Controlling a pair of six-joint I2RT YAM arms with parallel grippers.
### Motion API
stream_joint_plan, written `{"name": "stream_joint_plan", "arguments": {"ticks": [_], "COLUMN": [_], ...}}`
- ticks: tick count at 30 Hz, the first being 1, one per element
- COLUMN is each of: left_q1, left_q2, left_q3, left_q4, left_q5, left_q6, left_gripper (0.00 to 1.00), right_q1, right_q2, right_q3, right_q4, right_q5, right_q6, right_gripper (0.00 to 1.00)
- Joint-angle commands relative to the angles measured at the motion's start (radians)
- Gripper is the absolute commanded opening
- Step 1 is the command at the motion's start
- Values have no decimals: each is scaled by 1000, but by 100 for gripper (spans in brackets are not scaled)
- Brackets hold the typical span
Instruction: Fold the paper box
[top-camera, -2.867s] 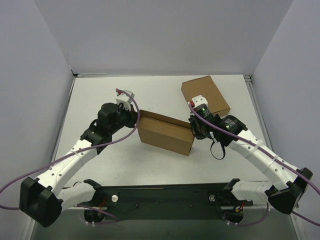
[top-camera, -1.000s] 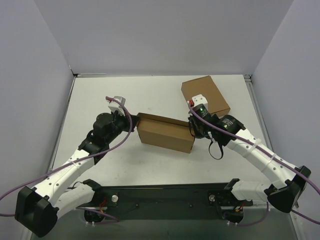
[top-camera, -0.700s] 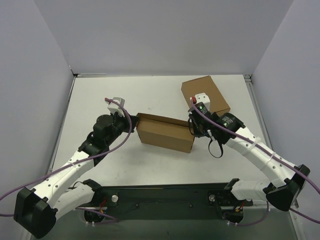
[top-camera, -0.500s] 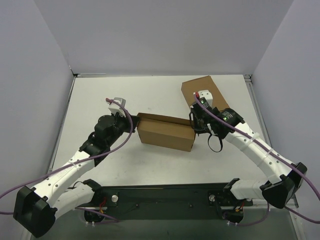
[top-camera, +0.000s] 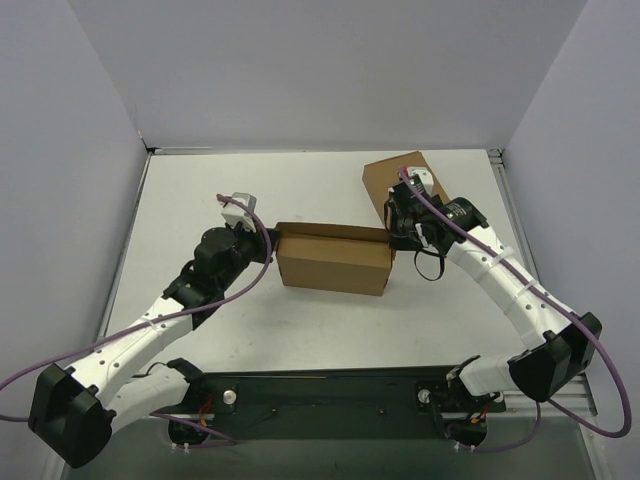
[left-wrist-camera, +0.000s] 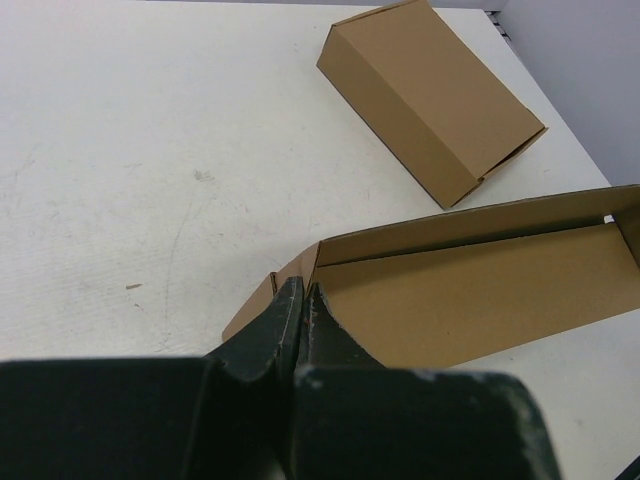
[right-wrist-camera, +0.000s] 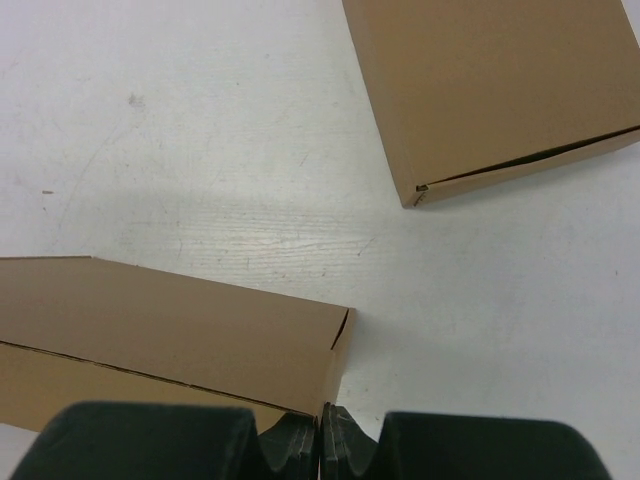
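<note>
Top external view: your left arm (top-camera: 150, 325) runs from its base at the near left corner of the table (top-camera: 190, 190) diagonally toward the middle. Its forearm is kept low and its wrist is turned to the right. Your right arm (top-camera: 505, 285) rises from the near right corner toward the far middle. It then bends back at the wrist so that the tool faces left and toward the near edge. A purple cable (top-camera: 600, 370) loops along each arm.

The paper box (top-camera: 335, 262) sits about mid-table, slightly right of centre, with its long side roughly parallel to the near edge. It is open on top and its far wall stands up. The left gripper (top-camera: 270, 243) meets its left end and the right gripper (top-camera: 392, 237) meets its right end.

Left wrist view: the left gripper (left-wrist-camera: 303, 290) has its fingers pressed together with no gap showing. The corner edge of the paper box (left-wrist-camera: 480, 290) runs into the seam between them, so record it as pinching that end. The inside of the long wall is bare brown card.

Right wrist view: the right gripper (right-wrist-camera: 321, 420) is nearly closed. The right end corner of the paper box (right-wrist-camera: 170, 320) leads straight down into its fingertips, so it pinches there too.

A closed carton (top-camera: 383, 180) lies at an angle toward the far right corner, partly behind your right wrist. It is apart from the paper box, with bare table between them in both wrist views (left-wrist-camera: 430, 95) (right-wrist-camera: 490, 90).
</note>
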Motion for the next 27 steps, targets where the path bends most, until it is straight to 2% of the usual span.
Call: {"name": "stream_joint_plan", "arguments": {"ticks": [1,17,27], "left_q1": [-41,-42,-41], "left_q2": [62,88,104], "left_q3": [-32,-22,-28], "left_q4": [-215,-212,-184], "left_q5": [115,121,110], "left_q6": [13,23,17], "left_gripper": [0,0,0], "right_q1": [-17,-39,37], "right_q2": [35,65,2], "right_q3": [52,49,-91], "right_q4": [85,88,123], "right_q5": [-181,-218,-57], "right_q6": [52,37,40], "right_gripper": [0,0,0]}}
